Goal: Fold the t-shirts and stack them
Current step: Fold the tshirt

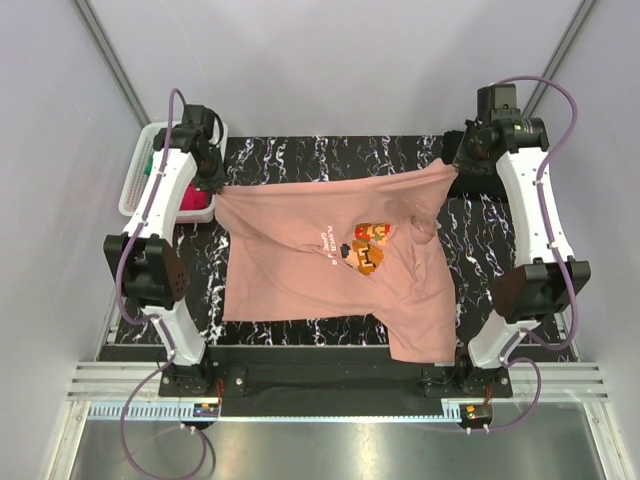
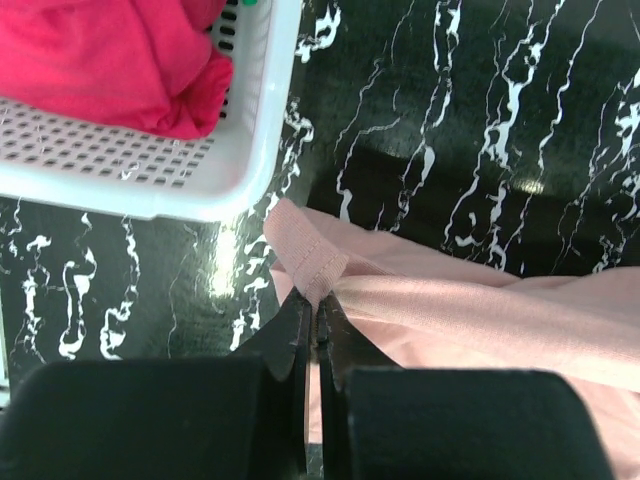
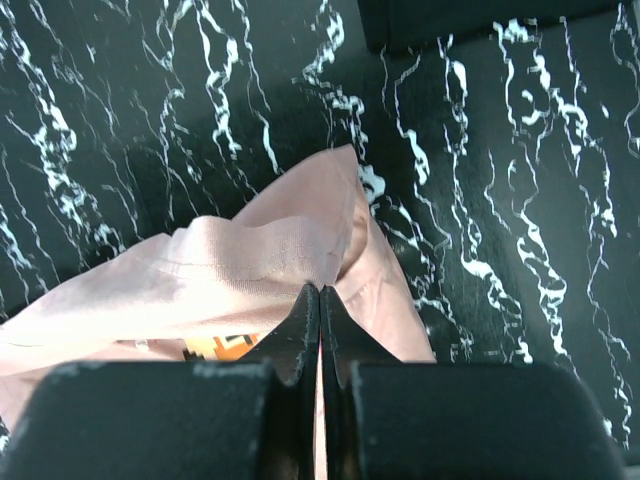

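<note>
A salmon-pink t-shirt (image 1: 320, 265) with a pixel-art figure (image 1: 368, 245) hangs stretched between my two arms above the black marble table (image 1: 330, 155). My left gripper (image 1: 214, 186) is shut on its far left corner; the left wrist view shows the hem (image 2: 310, 255) pinched at my left gripper (image 2: 318, 312). My right gripper (image 1: 458, 160) is shut on the far right corner, and its wrist view shows cloth (image 3: 250, 265) bunched at my right gripper (image 3: 320, 295). The shirt's near part lies mostly short of the table's front edge. A magenta-red t-shirt (image 2: 110, 60) lies in the white basket (image 2: 170, 185).
The white basket (image 1: 140, 185) stands at the table's far left, just beside my left gripper. Green cloth (image 1: 150, 160) shows in it too. Grey walls close in on both sides. A black box (image 3: 470, 20) sits at the table's far right.
</note>
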Controlling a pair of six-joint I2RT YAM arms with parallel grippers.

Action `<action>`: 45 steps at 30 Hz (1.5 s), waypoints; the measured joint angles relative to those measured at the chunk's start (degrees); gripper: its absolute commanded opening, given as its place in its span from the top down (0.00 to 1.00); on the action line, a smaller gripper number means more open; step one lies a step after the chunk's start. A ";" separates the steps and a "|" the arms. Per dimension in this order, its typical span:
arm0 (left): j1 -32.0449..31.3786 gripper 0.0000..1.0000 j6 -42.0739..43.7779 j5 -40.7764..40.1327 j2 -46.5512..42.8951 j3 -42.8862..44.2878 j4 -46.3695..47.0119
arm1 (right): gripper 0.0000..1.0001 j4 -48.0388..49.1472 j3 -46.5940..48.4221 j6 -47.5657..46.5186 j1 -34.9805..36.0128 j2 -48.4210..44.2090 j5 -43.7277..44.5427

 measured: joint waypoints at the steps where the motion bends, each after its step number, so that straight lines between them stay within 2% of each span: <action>1: 0.02 1.00 0.00 0.13 0.74 0.66 -0.02 | 1.00 -0.04 1.22 0.00 -0.20 0.87 -0.15; 10: 0.96 1.00 -0.02 2.45 7.56 6.67 -1.66 | 1.00 -0.44 6.23 0.02 -2.54 5.33 -3.43; 18: 2.34 1.00 -0.15 3.65 8.39 9.44 -2.54 | 1.00 -0.76 10.05 0.22 -4.90 9.57 -7.10; 29: 2.34 1.00 -0.26 3.96 5.44 9.44 -2.71 | 1.00 -0.85 10.01 0.28 -5.46 8.83 -7.80; 40: 1.88 1.00 -0.22 4.50 6.23 10.62 -2.75 | 1.00 -0.48 11.08 0.31 -5.57 8.70 -9.14; 45: -0.31 1.00 -0.24 4.00 4.39 6.23 -2.05 | 1.00 0.79 5.97 0.55 -5.92 6.08 -9.44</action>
